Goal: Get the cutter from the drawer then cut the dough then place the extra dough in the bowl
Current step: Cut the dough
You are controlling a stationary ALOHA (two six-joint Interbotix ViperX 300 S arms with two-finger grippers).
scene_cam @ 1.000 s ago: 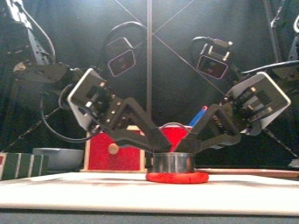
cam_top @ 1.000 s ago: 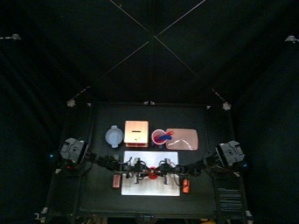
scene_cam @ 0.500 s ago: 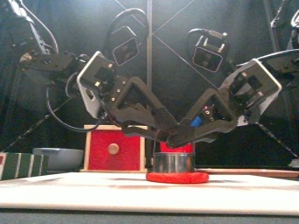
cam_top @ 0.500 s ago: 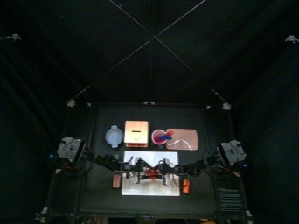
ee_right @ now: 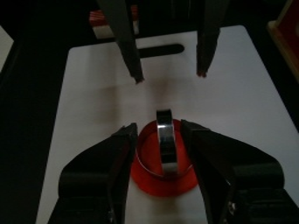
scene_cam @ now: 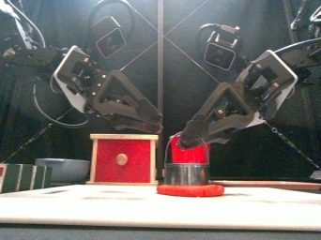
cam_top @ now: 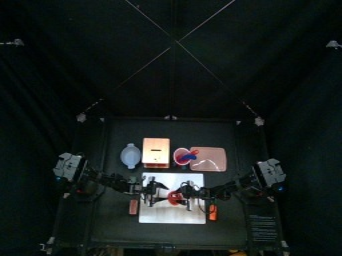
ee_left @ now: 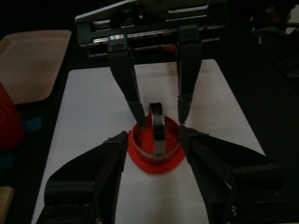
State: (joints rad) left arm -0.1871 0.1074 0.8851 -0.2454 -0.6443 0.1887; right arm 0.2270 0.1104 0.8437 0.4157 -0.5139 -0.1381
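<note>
Top view: the dough (cam_top: 174, 198) sits in the middle of the white board (cam_top: 187, 214), with the left gripper (cam_top: 158, 190) and right gripper (cam_top: 195, 192) flanking it about evenly. The bowl (cam_top: 130, 155) is at the back left, well apart, on the left arm's side. It's too small here to read the jaws.

Front view: there's the cutter (scene_cam: 186, 174), upright and sunk into the red dough, with a rim of extra dough round its foot. Both grippers hang above it, angled down and inward like a roof, and neither touches it. The right one's tips are lower, almost straight over the cutter. The left one's are higher and off to the left. So the cutter lies just beneath the right tool, and I'd call the right arm the nearer.

Left wrist view: its own jaws are spread wide and empty, with dough and cutter centred in the gap below. The right gripper faces it across the board, also spread.

Right wrist view: same story mirrored, wide and holding nothing, cutter dead centre. A narrow metal loop on it lines up with the gap, maybe the handle, though I can't be sure. A straight drop looks set to straddle it
</note>
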